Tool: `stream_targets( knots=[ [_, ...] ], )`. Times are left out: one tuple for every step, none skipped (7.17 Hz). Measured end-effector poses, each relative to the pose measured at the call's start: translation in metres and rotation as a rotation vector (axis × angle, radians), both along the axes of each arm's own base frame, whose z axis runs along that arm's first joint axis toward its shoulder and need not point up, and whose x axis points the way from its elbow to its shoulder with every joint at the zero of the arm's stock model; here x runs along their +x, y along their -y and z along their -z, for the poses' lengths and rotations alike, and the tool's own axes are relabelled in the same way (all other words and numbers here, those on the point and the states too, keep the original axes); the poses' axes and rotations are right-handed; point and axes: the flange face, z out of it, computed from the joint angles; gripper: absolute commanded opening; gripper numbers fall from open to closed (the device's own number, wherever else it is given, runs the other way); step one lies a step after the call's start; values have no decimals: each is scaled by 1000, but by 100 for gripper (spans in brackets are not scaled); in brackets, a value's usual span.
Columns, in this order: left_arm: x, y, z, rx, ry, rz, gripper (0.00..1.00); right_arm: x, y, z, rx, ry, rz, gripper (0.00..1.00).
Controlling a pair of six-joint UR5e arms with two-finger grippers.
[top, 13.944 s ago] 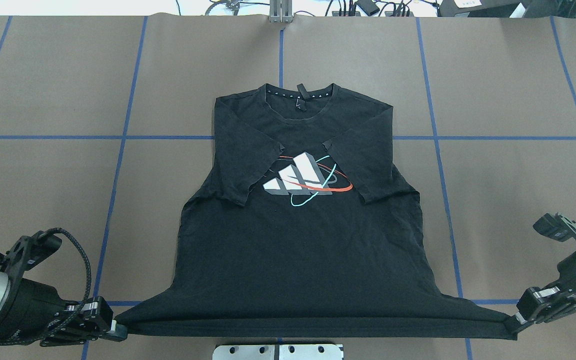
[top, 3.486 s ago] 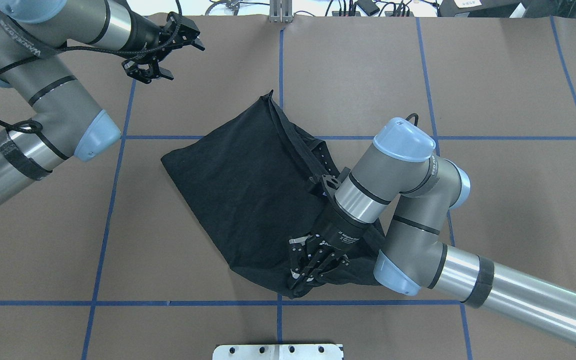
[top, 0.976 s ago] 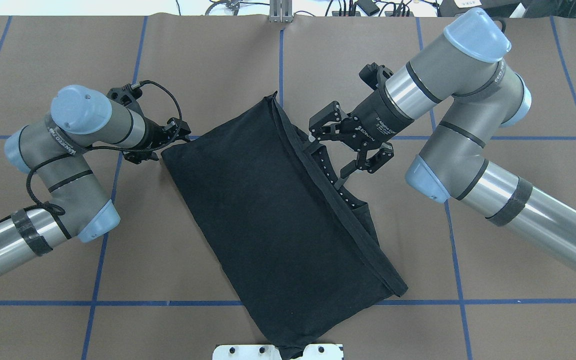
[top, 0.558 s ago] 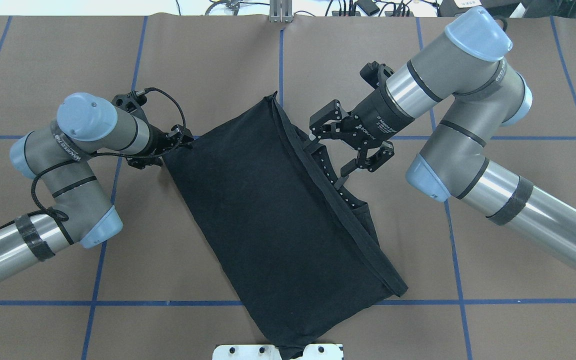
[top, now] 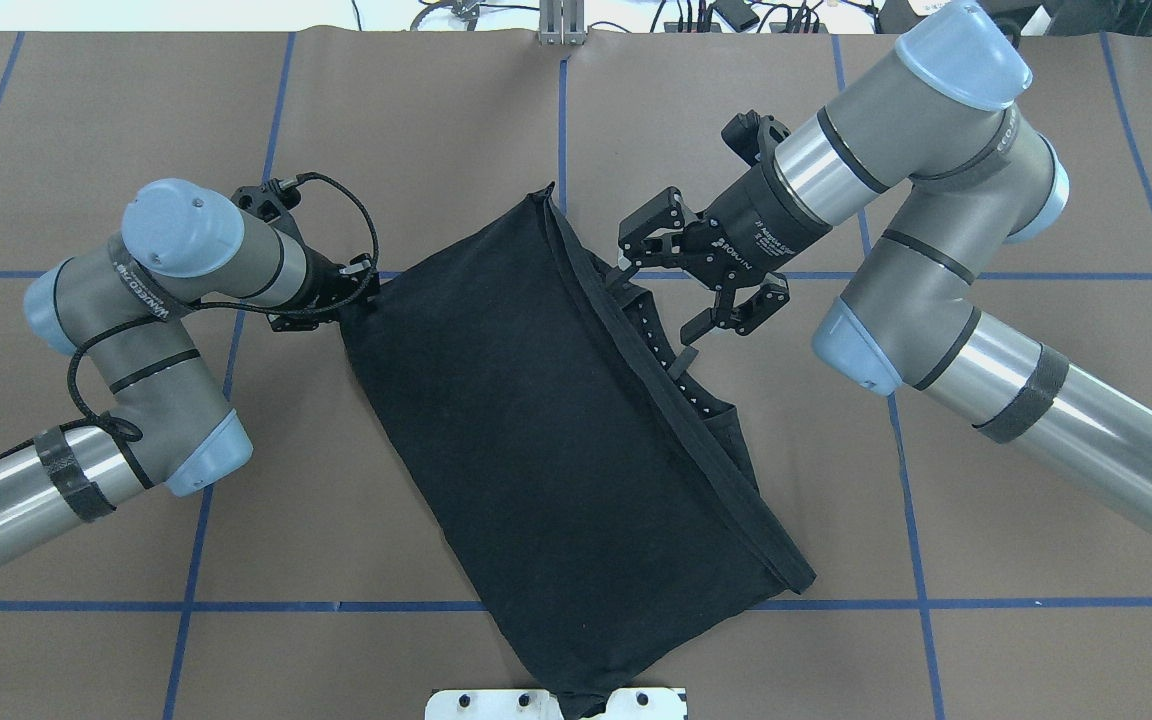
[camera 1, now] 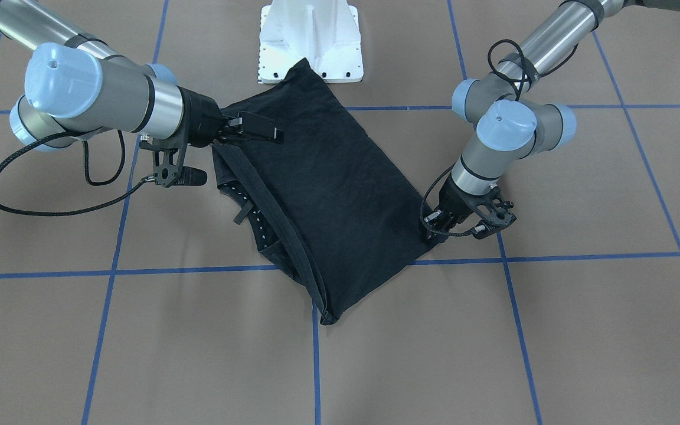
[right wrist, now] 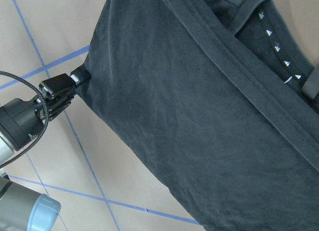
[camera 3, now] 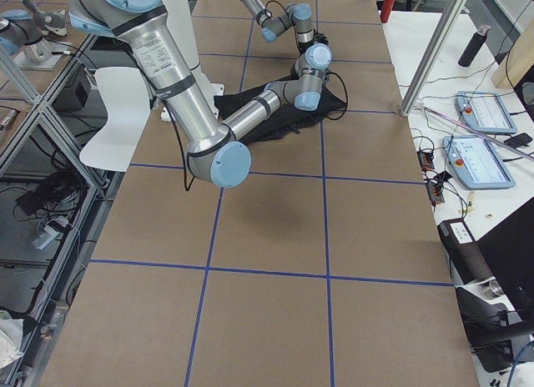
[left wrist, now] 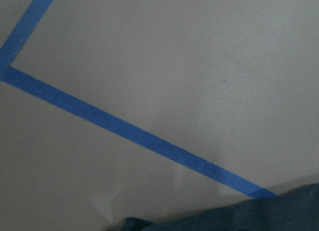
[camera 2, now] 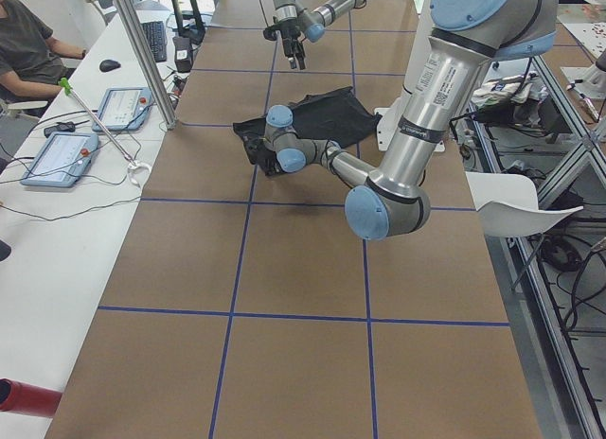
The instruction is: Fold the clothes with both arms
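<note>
The black T-shirt (top: pixel 556 440) lies folded in a slanted oblong across the table's middle, its print hidden and its collar (top: pixel 651 330) showing along the right edge. My left gripper (top: pixel 361 287) sits low at the shirt's left corner, closing on it; the right wrist view shows this left gripper (right wrist: pixel 75 80) at the cloth's (right wrist: pixel 189 116) edge. Above the collar edge my right gripper (top: pixel 688 280) hangs open with nothing between its fingers. In the front view the left gripper (camera 1: pixel 431 227) is at the shirt's (camera 1: pixel 328 189) right corner and the right gripper (camera 1: pixel 257 133) is over its left side.
The shirt's near end lies over the white base block (top: pixel 556 700). Blue tape lines (top: pixel 236 606) grid the brown table. In the left side view a seated person (camera 2: pixel 28 42) and two tablets (camera 2: pixel 66 155) are on a side bench.
My left gripper has slid right to the shirt's left corner and is closing on it, nudging that corner inward. The right gripper has opened over the collar, shifted slightly up.
</note>
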Motion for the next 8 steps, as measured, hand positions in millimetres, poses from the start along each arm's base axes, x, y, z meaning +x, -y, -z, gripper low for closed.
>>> stream_targets(
  knots=[
    [-4,-1,7,30,-2,-14,0,0,0,0,-1,-1,0,100],
    [-8,-2,16,55,-3,-24,0,0,0,-1,-2,-1,0,100],
    [-10,-2,24,68,5,-35,0,1,0,-1,-2,-1,1,100],
    [-11,-2,30,73,15,-40,0,2,1,-2,2,0,-1,100],
    [-12,1,32,78,22,-37,0,7,3,-3,9,2,-12,100],
    [-12,8,35,80,25,-30,0,13,8,-5,11,1,-24,100],
    [-5,23,39,75,32,-21,0,20,12,-7,11,0,-37,100],
    [9,46,46,68,43,-10,0,25,17,-8,10,-2,-50,100]
  ],
)
